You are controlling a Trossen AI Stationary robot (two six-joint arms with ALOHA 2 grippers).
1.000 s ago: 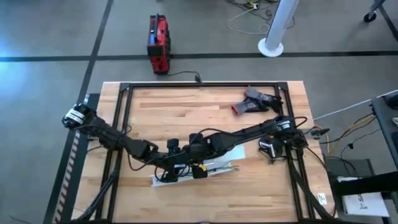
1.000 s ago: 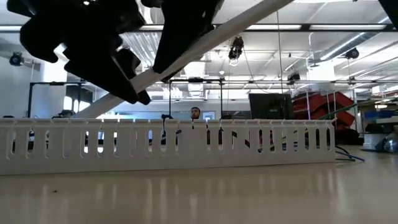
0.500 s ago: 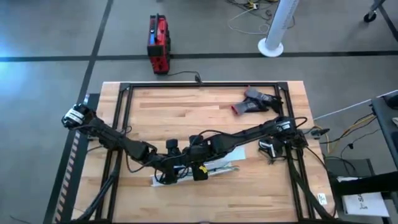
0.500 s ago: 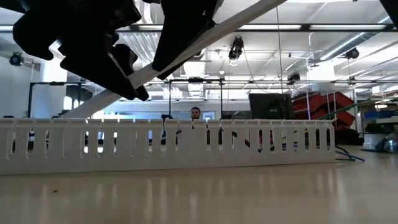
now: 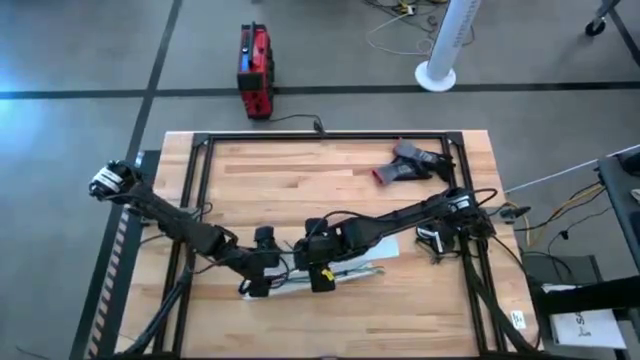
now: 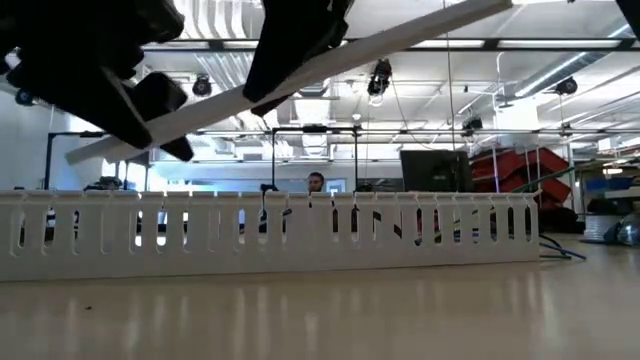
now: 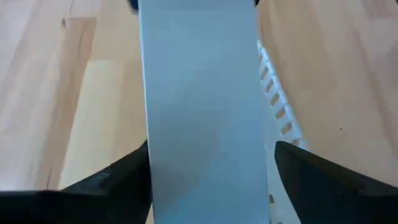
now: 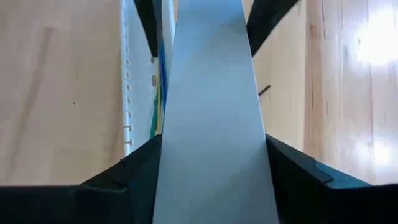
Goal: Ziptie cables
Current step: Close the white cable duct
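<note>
**Both grippers hold white lid above channel**

Left gripper (image 5: 262, 270) and right gripper (image 5: 318, 262) each clamp the flat white lid (image 6: 300, 72), lifted over the slotted channel (image 6: 270, 233). In the low view the lid tilts, its long axis roughly along the channel. Cables (image 8: 157, 112), yellowish and blue, run lengthwise inside the channel. Ziptie not discernible.

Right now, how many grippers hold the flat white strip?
2. The left gripper clamps the flat white strip near one end, the right gripper farther along, both above the slotted channel.
</note>
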